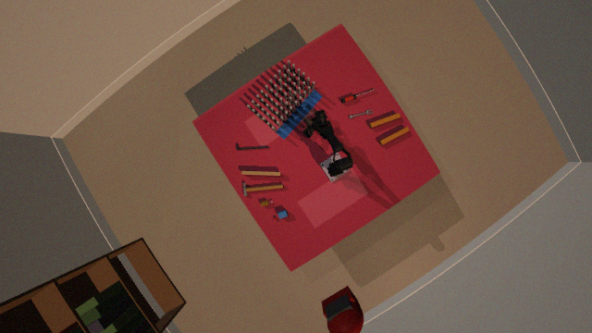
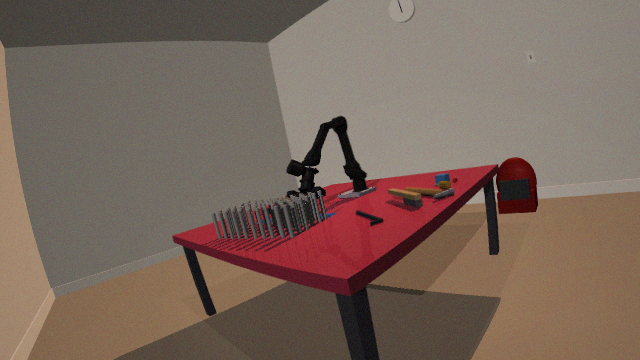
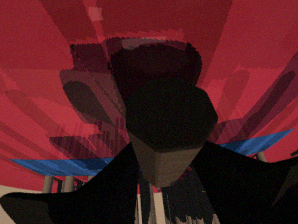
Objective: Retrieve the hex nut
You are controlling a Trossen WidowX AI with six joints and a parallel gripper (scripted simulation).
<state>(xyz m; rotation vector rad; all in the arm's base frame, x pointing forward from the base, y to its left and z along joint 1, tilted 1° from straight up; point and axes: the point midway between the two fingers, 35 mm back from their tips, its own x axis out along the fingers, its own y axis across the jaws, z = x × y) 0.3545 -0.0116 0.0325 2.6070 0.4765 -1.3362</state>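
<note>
My gripper (image 1: 310,128) (image 2: 306,193) (image 3: 161,143) points down beside the taped strip, on the arm-base side. It is shut on a dark, many-sided tool handle (image 3: 171,112), whose broad end faces the wrist camera. The rest of this tool is hidden or too dark to make out. The blue taped strip (image 1: 313,99) (image 3: 75,165) lies along the near edge of the spacer field. The metal spacers (image 2: 286,220) (image 3: 68,184) stand upright in rows beyond it. The hex nut cannot be made out in any view.
On the red table (image 1: 333,60) (image 2: 350,262) lie a black L-shaped key (image 1: 252,147) (image 2: 369,217), a wooden bar (image 1: 260,173), a hammer (image 1: 265,188), a blue block (image 1: 282,215), a screwdriver (image 1: 350,99), a wrench (image 1: 360,114) and two orange bars (image 1: 385,120).
</note>
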